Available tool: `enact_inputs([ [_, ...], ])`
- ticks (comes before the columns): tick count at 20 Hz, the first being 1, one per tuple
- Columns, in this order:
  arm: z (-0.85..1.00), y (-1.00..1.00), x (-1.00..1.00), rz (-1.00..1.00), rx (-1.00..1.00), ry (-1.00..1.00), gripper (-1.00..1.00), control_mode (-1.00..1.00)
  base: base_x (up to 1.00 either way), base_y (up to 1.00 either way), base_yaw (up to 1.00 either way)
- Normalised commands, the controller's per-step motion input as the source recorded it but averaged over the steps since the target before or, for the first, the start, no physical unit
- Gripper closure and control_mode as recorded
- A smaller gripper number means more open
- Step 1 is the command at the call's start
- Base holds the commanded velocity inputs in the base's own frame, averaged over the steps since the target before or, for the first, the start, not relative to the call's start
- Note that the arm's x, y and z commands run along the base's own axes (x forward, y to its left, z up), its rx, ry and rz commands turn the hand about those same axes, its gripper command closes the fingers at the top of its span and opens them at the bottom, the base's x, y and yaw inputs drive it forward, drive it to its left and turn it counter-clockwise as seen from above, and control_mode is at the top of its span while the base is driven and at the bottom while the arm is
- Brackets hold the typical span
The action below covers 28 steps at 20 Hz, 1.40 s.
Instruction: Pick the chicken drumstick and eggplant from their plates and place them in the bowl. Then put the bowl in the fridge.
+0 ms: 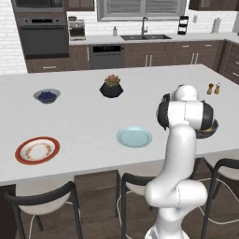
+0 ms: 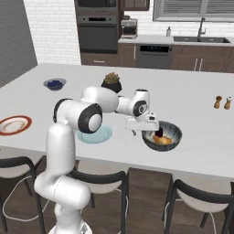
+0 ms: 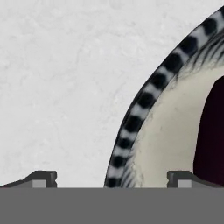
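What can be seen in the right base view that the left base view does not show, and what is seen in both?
Right base view alone: the end effector at the left rim of the bowl, with the chicken drumstick and the dark eggplant lying inside.

Left base view alone: the robot's arm covers most of the bowl, so its contents are mostly hidden.

Both: the orange-rimmed plate and the pale blue-green plate, each without food, and the berry bowl.

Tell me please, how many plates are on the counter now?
2. The orange-rimmed plate lies near the counter's front edge, far left. The pale blue-green plate lies further right, beside the arm. Both look empty.
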Motion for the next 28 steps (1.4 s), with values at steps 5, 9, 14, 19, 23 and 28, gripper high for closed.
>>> enact_inputs([
  [5, -0.06, -0.06, 0.0, 0.0, 0.0, -0.04, 1.0, -1.0, 0.0, 0.0, 0.0],
  [9, 0.0, 0.0, 0.0, 0.0, 0.0, 0.0, 1.0, -1.0, 0.0, 0.0, 0.0],
  [14, 0.0, -0.01, 0.0, 0.0, 0.0, 0.0, 1.0, -1.0, 0.0, 0.0, 0.0],
  [19, 0.18, -0.06, 0.0, 0.01, -0.01, -0.05, 1.0, -1.0, 0.0, 0.0, 0.0],
  [23, 0.54, -0.08, 0.0, 0.03, -0.02, -0.1, 1.0, -1.0, 0.0, 0.0, 0.0],
  [28, 0.6, 0.0, -0.04, 0.1, -0.08, -0.13, 1.0, -1.0, 0.0, 0.0, 0.0],
])
